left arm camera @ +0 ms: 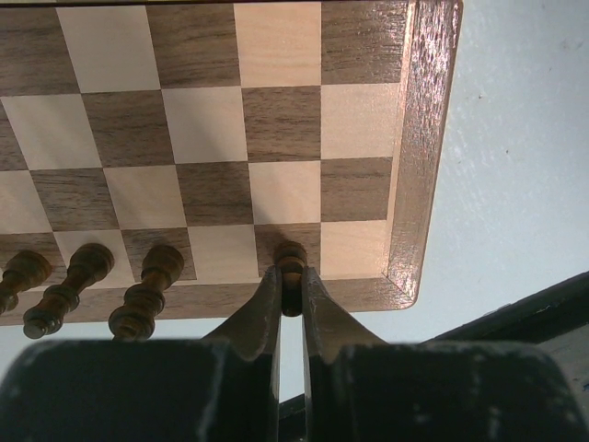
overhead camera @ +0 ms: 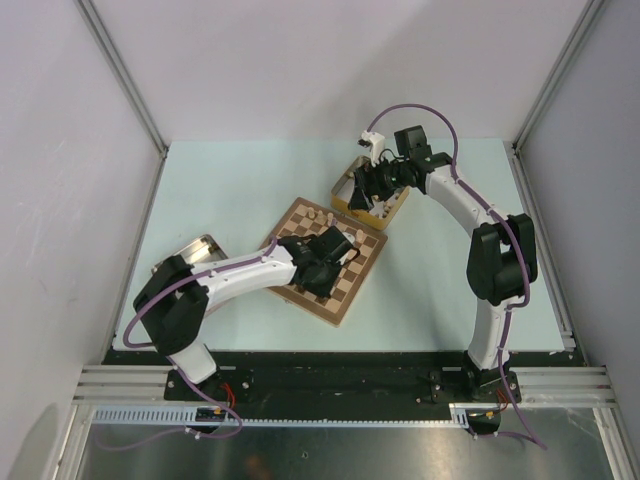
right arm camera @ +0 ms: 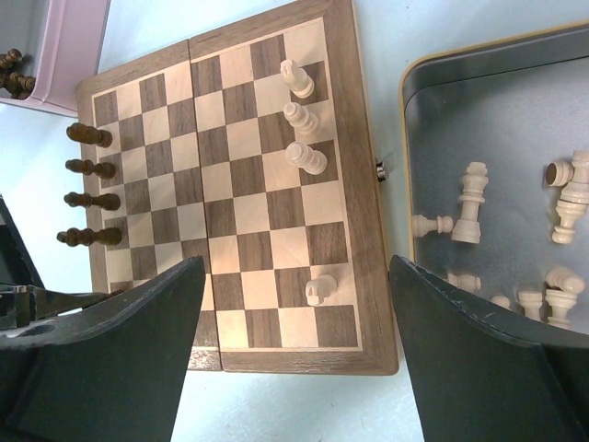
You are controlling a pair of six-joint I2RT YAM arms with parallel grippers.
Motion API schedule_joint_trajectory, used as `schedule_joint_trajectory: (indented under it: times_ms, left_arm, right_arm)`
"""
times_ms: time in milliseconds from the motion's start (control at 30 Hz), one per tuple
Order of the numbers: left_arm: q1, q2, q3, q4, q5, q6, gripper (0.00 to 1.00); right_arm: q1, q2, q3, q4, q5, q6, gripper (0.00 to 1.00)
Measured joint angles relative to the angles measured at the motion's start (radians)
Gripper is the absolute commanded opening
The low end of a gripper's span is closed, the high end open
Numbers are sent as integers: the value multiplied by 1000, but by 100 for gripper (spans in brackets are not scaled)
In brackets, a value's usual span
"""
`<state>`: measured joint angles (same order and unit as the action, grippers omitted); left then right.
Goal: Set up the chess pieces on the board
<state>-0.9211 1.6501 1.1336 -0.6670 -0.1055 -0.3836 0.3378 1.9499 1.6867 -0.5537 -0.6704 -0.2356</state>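
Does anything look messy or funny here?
Yes. The board sits crooked, turned slantwise to the table edges. In the yellow tin, some pale pieces lie tipped over on their sides.

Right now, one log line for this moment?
left fingers: shut on dark piece, board edge row | right fingers: open, empty, over tin

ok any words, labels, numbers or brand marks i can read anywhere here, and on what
None: no text is readable in any view. The board has no letters or numbers along its border, and the yellow tin and pink tin show no label.
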Motion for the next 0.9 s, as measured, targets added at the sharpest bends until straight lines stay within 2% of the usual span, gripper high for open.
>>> schedule_joint_trajectory:
  times_ms: [233, 433, 533, 700, 800, 900]
  left_arm:
    - [-2, 5, 5, 0, -5, 0, 11]
    - [-2, 5, 5, 0, -7, -1, 33]
    - [-2, 5, 5, 0, -8, -1, 40]
    - [-2, 5, 5, 0, -8, -8, 46]
    - [-2, 5, 11, -3, -10, -9, 53]
    - [-2, 3, 35, -14, -24, -10, 66]
  right_arm:
    - [0, 0, 0, 5, 0, 0, 86]
    - [0, 0, 0, 5, 0, 0, 86]
    - [0, 0, 0, 5, 0, 0, 86]
    - [-1, 0, -1, 5, 0, 0, 86]
    - [-1, 0, -2, 5, 1, 0, 86]
    - [-2, 0, -2, 5, 1, 0, 87]
